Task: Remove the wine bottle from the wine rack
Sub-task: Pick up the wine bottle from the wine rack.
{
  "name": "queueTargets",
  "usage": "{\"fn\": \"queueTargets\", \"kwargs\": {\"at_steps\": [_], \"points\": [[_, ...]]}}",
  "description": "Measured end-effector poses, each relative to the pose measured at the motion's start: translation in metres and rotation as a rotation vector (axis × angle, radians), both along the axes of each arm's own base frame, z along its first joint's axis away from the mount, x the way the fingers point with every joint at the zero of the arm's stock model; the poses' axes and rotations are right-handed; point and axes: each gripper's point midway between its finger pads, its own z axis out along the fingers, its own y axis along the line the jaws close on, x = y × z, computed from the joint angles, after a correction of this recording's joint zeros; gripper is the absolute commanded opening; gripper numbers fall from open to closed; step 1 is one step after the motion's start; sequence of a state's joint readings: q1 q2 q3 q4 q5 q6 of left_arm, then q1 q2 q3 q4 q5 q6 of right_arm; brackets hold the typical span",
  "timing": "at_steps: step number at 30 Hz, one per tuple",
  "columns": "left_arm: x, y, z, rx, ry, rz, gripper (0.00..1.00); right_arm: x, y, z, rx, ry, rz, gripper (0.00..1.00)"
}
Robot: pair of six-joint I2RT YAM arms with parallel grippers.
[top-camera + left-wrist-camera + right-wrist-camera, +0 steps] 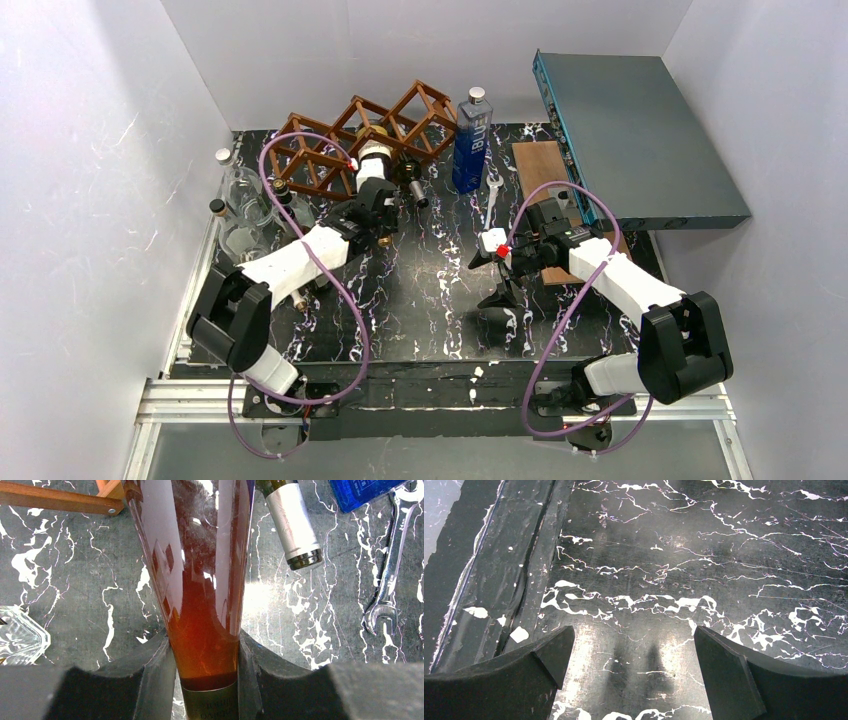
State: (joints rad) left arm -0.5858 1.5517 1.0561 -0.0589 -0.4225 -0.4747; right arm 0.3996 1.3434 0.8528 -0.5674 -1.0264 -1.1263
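Glass, amber-filled, probably heavy and slick: the wine bottle (373, 160) lies in the wine rack (320, 165), neck toward the arms. Left gripper (205, 652) is clamped on the neck, a decent hold. Right gripper (631, 650) hangs spread wide.

A robotics lab cell is being shown: the marbled tabletop (440, 300) is being enclosed by white panels (90, 200), and the left arm (290, 262) and right arm (630, 280) are being carried on aluminium rail (200, 405).
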Motion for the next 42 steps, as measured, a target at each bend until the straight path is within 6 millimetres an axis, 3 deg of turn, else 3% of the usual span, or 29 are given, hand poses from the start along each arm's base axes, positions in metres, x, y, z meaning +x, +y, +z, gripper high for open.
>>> {"fn": "queueTargets", "kwargs": {"at_steps": [42], "points": [[-0.045, 0.017, 0.01, -0.037, -0.036, -0.068, 0.0, 0.0, -0.001, -0.002, -0.006, -0.004, 0.007, 1.0]]}}
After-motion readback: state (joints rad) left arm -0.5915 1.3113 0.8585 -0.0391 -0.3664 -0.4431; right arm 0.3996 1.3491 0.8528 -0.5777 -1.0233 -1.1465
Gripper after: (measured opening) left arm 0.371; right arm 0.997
